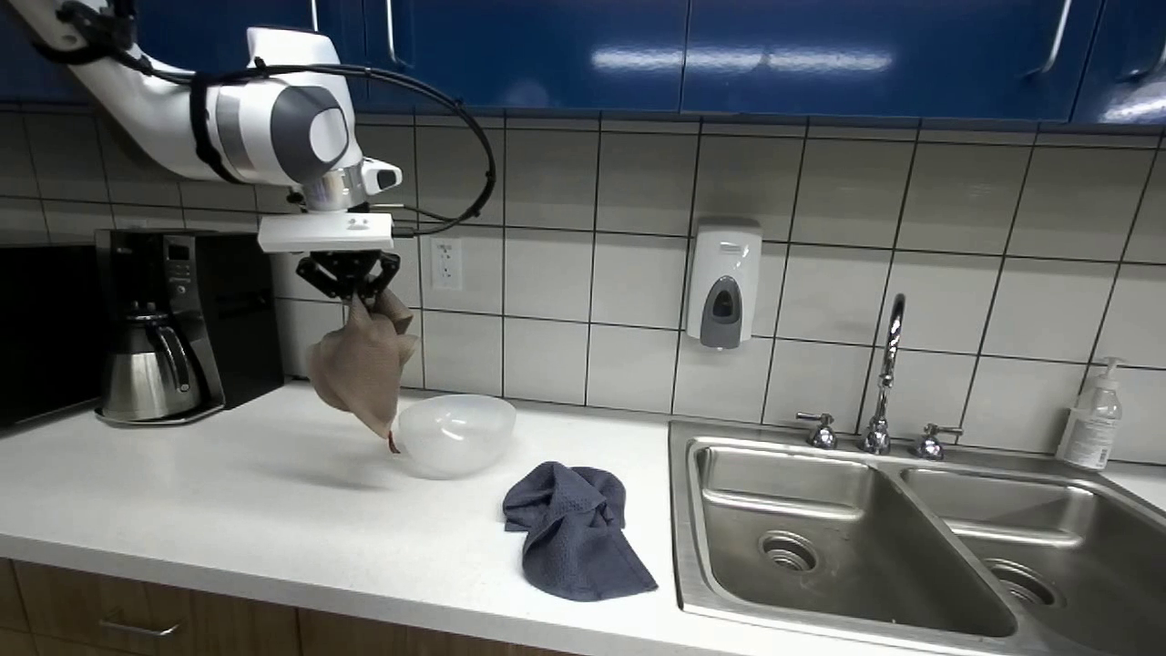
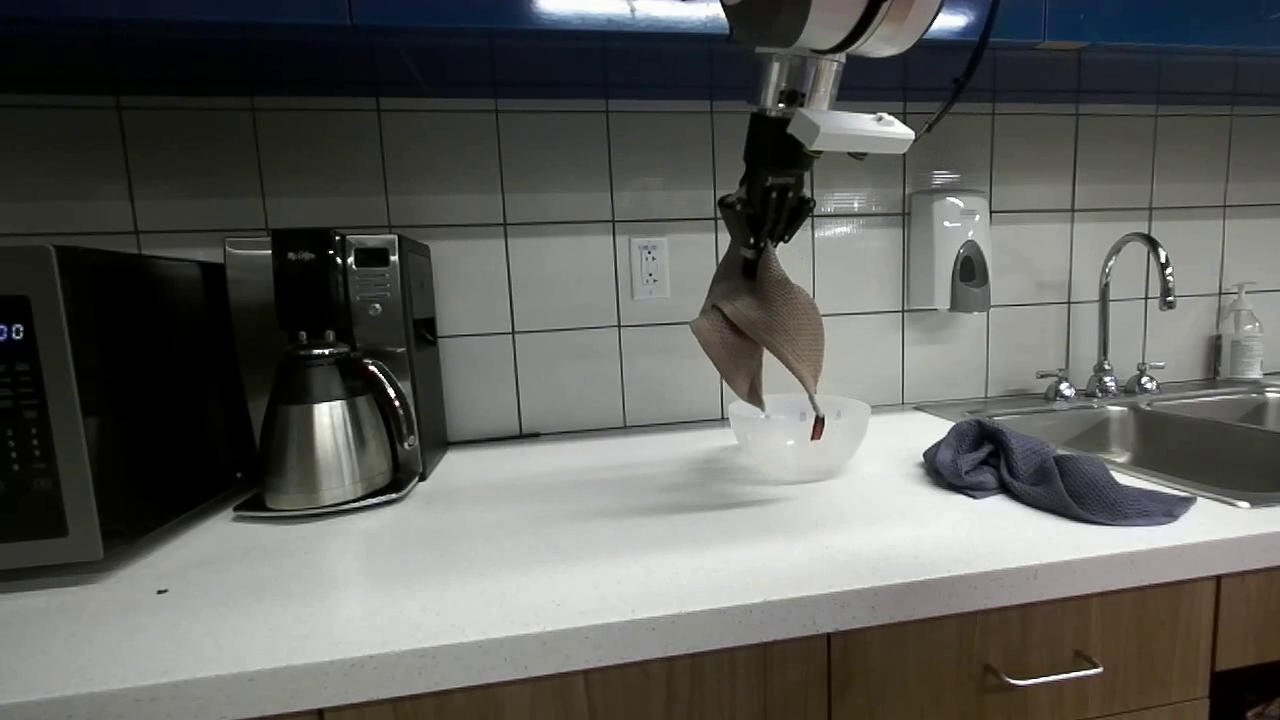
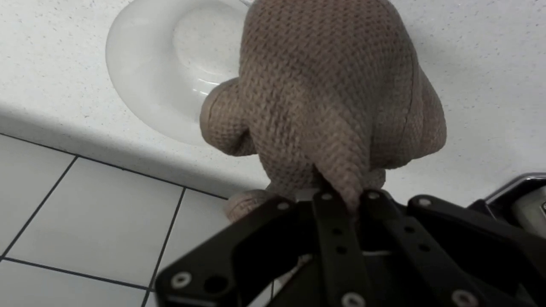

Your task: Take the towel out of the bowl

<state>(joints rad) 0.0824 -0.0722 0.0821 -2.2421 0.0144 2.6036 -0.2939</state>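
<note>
My gripper is shut on a brown woven towel and holds it up above the counter. The towel hangs in folds from the fingertips, beside the bowl in this exterior view. In an exterior view the towel hangs in front of the upper part of the translucent white bowl, with a small red tag at its lower corner. In the wrist view the gripper pinches the towel; the bowl shows partly behind it, with only its bare inside visible.
A dark blue towel lies crumpled on the white counter beside the double sink. A coffee maker and a microwave stand along the back. A soap dispenser hangs on the tiled wall, with blue cabinets above.
</note>
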